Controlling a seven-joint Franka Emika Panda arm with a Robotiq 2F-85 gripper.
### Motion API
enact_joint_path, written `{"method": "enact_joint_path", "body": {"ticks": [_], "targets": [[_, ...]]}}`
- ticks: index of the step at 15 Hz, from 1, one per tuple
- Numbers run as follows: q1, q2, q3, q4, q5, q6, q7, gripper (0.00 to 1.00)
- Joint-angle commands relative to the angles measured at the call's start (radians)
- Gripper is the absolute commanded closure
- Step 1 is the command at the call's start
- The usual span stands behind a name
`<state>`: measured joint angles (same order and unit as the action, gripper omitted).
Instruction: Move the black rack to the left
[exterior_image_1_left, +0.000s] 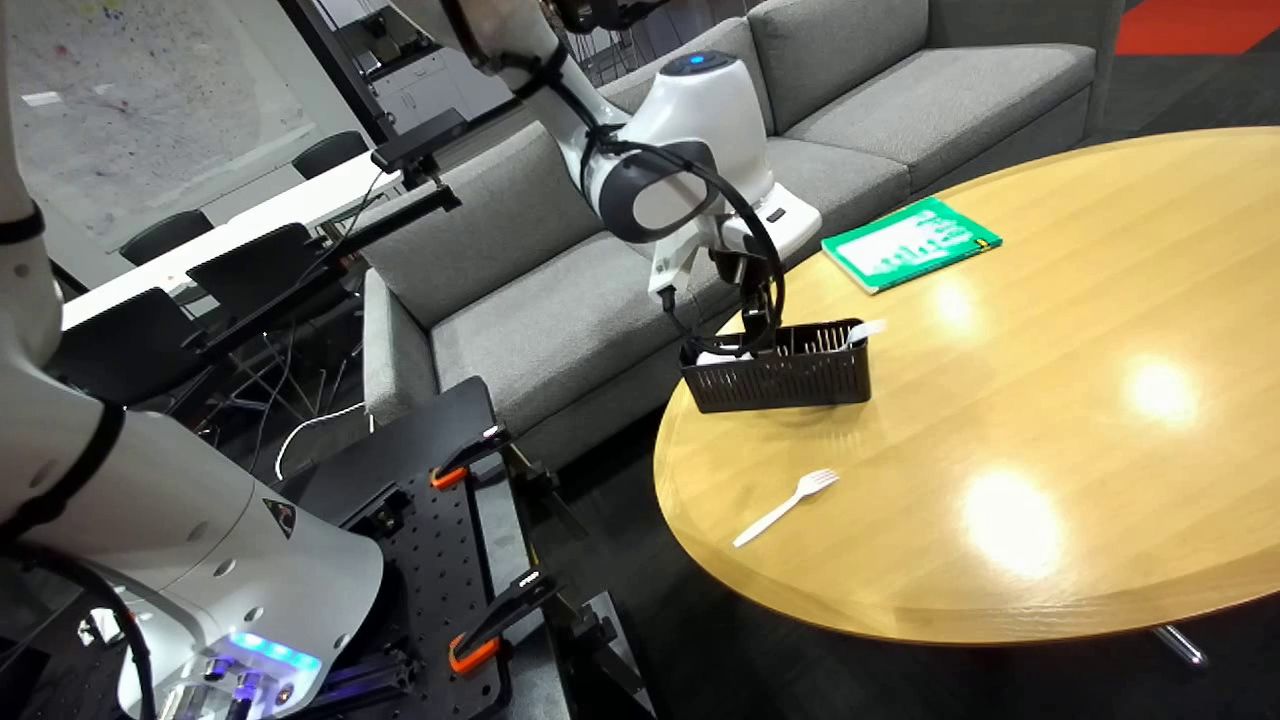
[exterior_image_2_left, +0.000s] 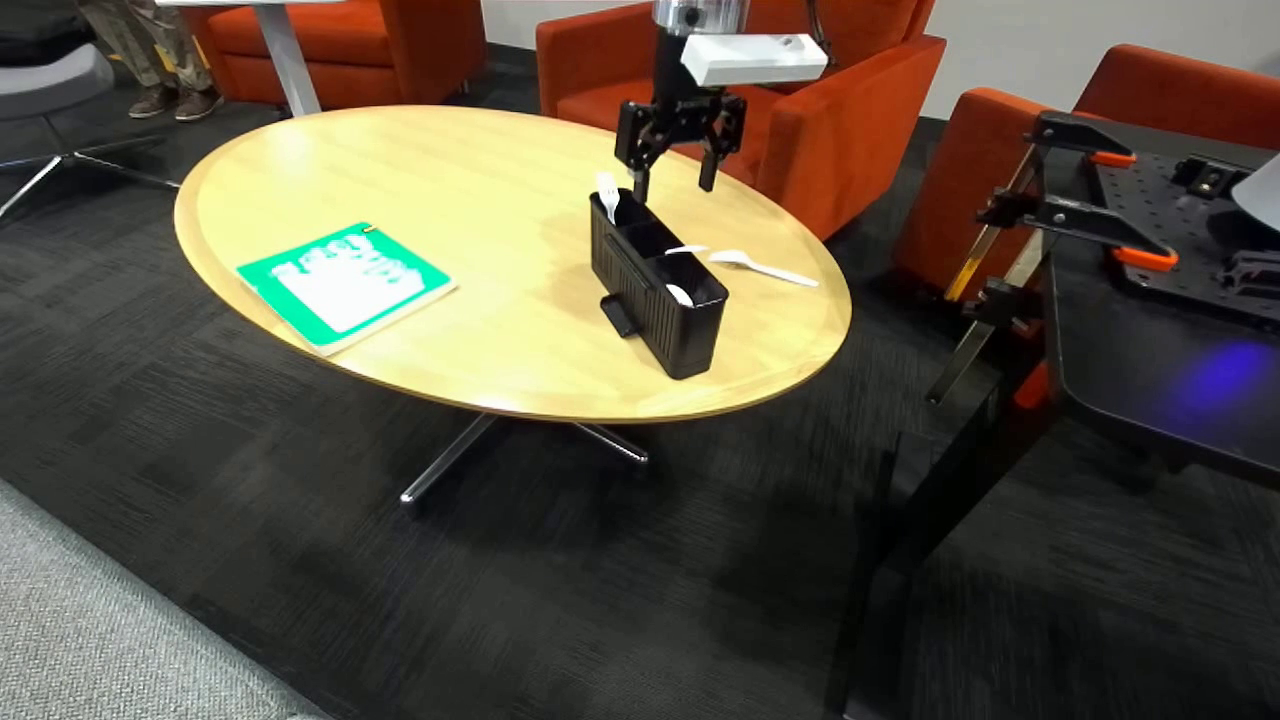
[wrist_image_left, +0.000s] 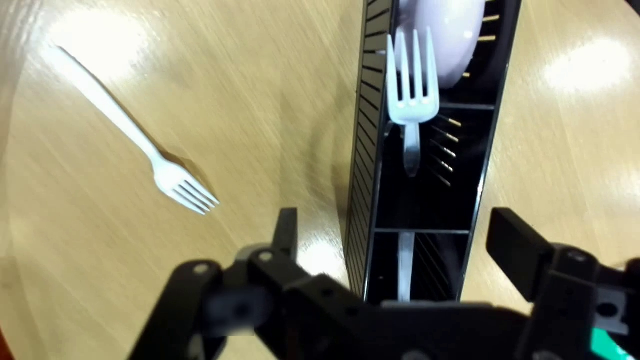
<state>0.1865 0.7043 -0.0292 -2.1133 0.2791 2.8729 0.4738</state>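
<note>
Wrist view shows the slatted black cutlery caddy (wrist_image_left: 430, 205) below the pincer (wrist_image_left: 395, 224), which gapes empty. Probably light, stiff plastic, it should bear a squeeze across its long walls (wrist_image_left: 364, 170).

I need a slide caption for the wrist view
Open gripper framing a black rack of utensils, a loose white fork alongside.

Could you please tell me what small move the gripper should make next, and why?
I would perhaps lower the open gripper slightly: in the wrist view its fingers show on either side of the black cutlery rack, and in an exterior view their tips appear to hang above it.
</note>
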Motion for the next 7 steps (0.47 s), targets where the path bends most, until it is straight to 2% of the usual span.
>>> {"method": "enact_joint_path", "body": {"ticks": [1, 7], "targets": [[-0.035, -0.225, 0.031, -0.219, -0.013, 0.034, -0.107, 0.0], [-0.141, -0.433, 0.121, -0.36, 0.016, 0.03, -0.29, 0.0]]}}
